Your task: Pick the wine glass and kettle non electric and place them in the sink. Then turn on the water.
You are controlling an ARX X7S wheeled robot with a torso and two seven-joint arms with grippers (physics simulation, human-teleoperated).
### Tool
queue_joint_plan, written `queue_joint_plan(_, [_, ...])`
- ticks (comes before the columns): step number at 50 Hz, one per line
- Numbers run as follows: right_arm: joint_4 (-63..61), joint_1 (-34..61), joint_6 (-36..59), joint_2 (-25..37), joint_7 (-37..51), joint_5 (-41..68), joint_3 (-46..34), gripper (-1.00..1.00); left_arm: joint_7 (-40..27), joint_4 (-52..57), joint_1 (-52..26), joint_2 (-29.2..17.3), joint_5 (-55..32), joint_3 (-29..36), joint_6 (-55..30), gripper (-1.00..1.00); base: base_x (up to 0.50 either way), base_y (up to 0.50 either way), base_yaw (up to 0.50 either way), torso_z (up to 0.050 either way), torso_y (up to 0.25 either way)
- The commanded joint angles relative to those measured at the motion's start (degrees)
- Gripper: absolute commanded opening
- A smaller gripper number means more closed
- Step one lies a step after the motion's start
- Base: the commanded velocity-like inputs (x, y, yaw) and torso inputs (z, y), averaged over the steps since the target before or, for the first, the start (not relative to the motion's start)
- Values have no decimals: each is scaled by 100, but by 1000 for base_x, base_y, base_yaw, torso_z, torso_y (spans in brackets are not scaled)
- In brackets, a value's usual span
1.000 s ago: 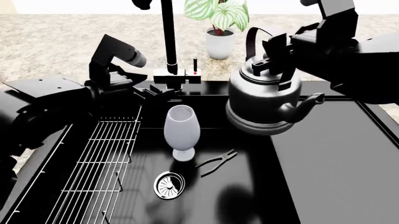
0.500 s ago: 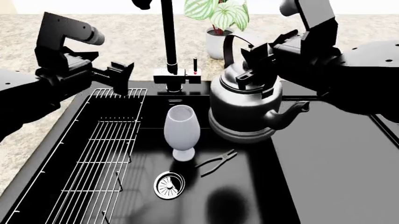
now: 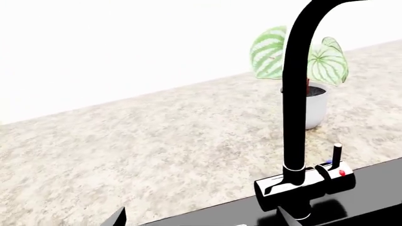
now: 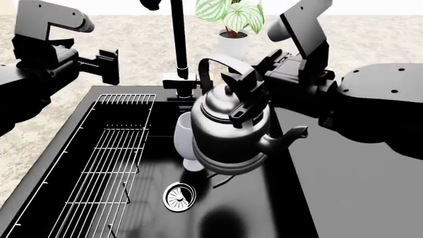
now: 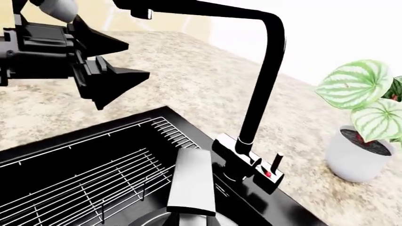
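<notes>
The dark metal kettle [image 4: 228,136] hangs tilted over the black sink [image 4: 357,198], spout toward the right. My right gripper [image 4: 246,94] is shut on its arched handle [image 5: 191,181]. Behind the kettle the pale wine glass [image 4: 183,130] stands upright in the basin, mostly hidden. My left gripper [image 4: 111,66] is open and empty above the counter, left of the faucet [image 4: 178,44]. In the left wrist view its fingertips frame the sink's back edge, with the faucet [image 3: 294,117] and its small lever [image 3: 337,153] ahead.
A white wire rack [image 4: 109,163] fills the basin's left side, and the round drain [image 4: 179,196] lies near the front. Pliers [image 4: 218,179] peek out under the kettle. A potted plant [image 4: 233,42] stands on the speckled counter behind the faucet.
The right arm has carried the kettle left and down, from over the flat section to over the basin in front of the wine glass. The left arm has drawn up and left, away from the faucet.
</notes>
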Motion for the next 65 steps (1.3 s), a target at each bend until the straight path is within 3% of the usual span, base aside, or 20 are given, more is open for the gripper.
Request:
queue_joint_plan(1, [-229, 15, -75, -31, -200, -89, 159, -100, -151, 21, 27, -60, 54, -24, 14, 100, 0, 0, 0, 0, 0])
queue_joint_plan(13, [-573, 20, -16, 57, -573, 18, 195, -100, -187, 125, 72, -120, 41, -34, 6, 100, 0, 0, 0, 0, 1])
queue_joint_plan(65, [-432, -829, -402, -622, -630, -243, 6, -100, -163, 145, 200, -179, 175, 13, 133, 100, 0, 0, 0, 0, 0])
